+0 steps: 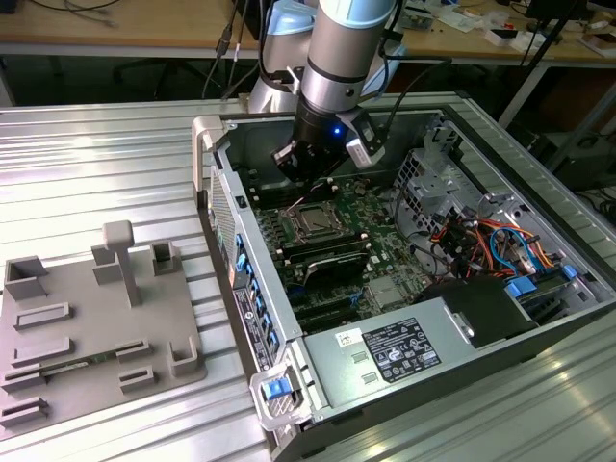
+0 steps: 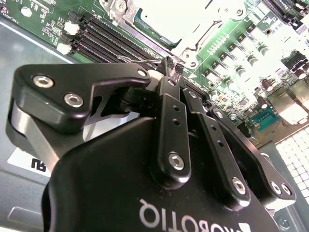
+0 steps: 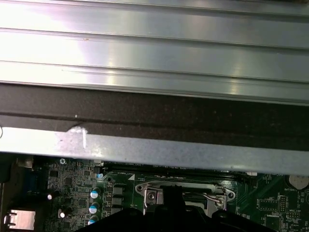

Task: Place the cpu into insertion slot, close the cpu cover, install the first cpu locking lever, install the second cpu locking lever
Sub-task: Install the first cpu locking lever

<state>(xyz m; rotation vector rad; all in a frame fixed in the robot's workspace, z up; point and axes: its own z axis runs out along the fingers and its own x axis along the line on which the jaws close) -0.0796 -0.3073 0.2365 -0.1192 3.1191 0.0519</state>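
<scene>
In the exterior view the cpu (image 1: 314, 223) lies flat in the insertion slot (image 1: 297, 234) on the motherboard. The silvery cpu cover (image 1: 330, 214) is down around it. My gripper (image 1: 310, 176) hangs just behind the socket, low over the board. In the second wrist view its black fingers (image 2: 170, 108) are pressed together, shut, with the gripper's tips (image 2: 170, 65) at the socket's corner. A thin wire locking lever (image 2: 137, 60) runs along the memory slots up to those tips. It is not pinched; whether it is touched I cannot tell. The first wrist view shows the socket's edge (image 3: 154, 189) and a lever end (image 3: 216, 198).
The open computer case (image 1: 217, 183) lies on a ribbed metal table (image 1: 96, 164). Black memory slots (image 1: 327, 252), a power supply (image 1: 395, 351) and coloured cables (image 1: 491, 241) crowd the inside. A grey fixture plate (image 1: 87, 327) lies at the exterior view's left.
</scene>
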